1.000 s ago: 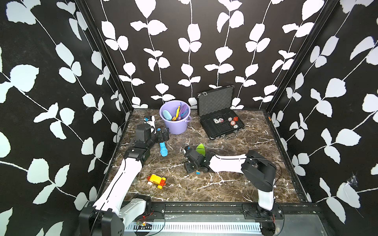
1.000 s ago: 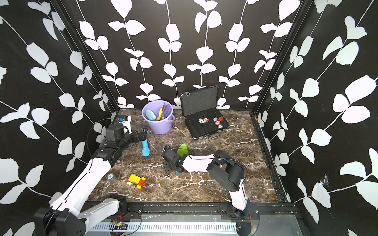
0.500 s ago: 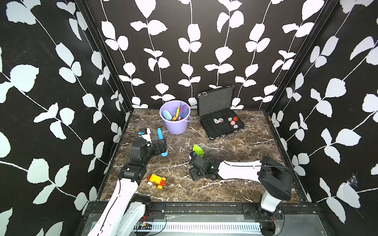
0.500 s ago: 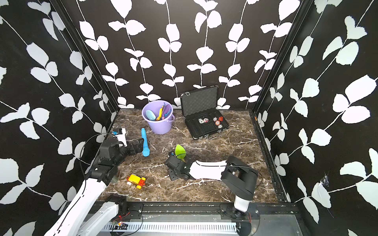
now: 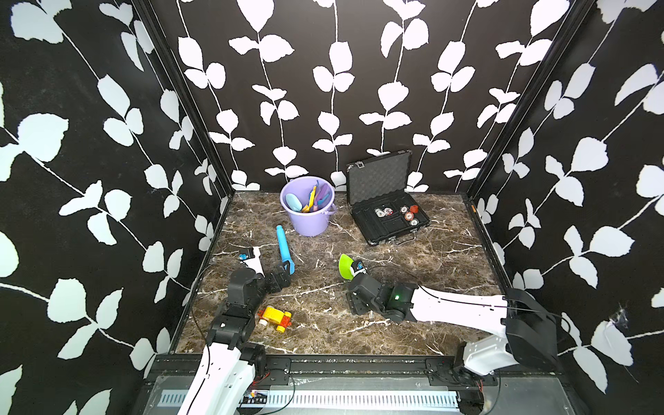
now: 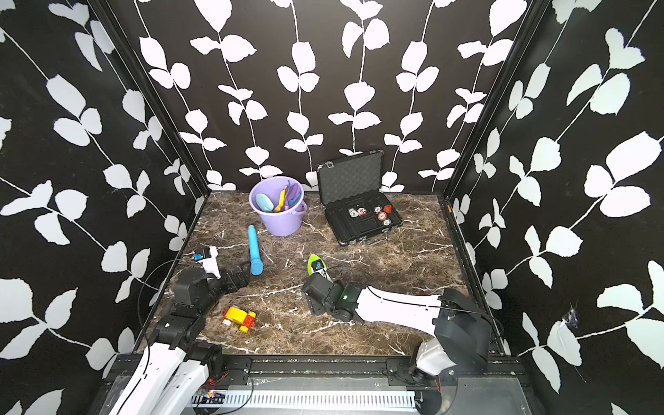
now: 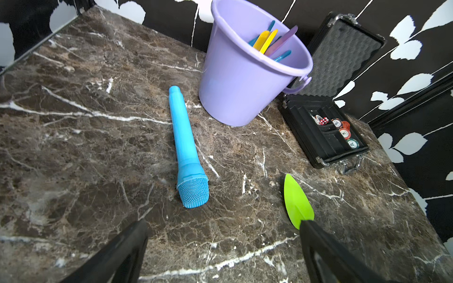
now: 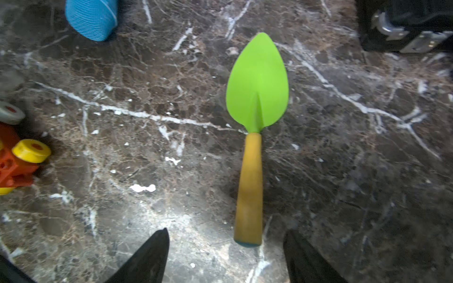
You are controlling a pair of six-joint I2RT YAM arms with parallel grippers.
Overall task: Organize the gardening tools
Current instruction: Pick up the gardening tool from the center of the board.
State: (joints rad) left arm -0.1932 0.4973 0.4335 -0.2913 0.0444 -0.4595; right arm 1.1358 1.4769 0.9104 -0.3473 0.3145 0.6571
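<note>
Indoors, marble tabletop (image 5: 431, 258), 3 black leaf-print walls (image 5: 323, 90), left gripper (image 7: 223, 225) gaping, right gripper (image 8: 226, 235) gaping, green trowel (image 8: 257, 85) apparently free.

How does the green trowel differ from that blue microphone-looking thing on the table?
The green trowel has a flat pointed blade on a yellowish handle; the blue microphone is all blue, a tube with a mesh head. The microphone's thin end nears the purple bucket; the trowel lies farther off. Both lie flat on the table.
</note>
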